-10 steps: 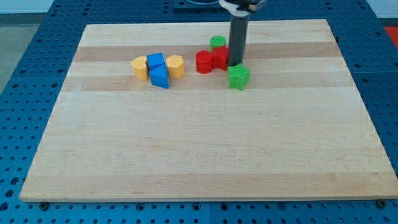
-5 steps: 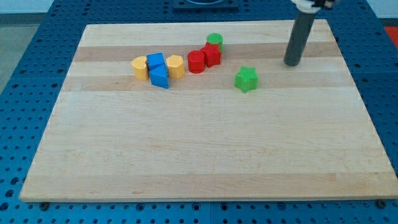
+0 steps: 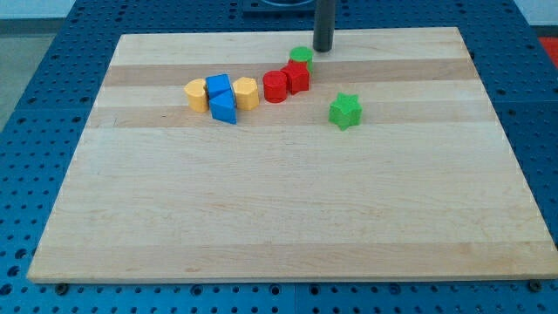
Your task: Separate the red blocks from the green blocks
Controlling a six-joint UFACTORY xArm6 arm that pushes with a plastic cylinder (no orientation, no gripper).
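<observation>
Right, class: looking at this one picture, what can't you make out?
- Rod: its upper part is cut off by the view's top edge.
- Green round block: its lower side is hidden by the red blocks.

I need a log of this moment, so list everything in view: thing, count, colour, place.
Wooden board: one, light wood, fills most of the view.
Pegboard surface: one, blue with holes, around the board.
Yellow blocks: two, yellow, one on the view's left of the cluster, one on its right.
Blue blocks: two, blue, between the yellow ones, one above the other.
Red blocks: two, red, touching; round one, squarer one to its upper right.
Green round block: one, green, against the squarer red block's top.
Green star-shaped block: one, green, alone, right of centre.
My tip: one, dark rod, just upper right of the green round block.
</observation>
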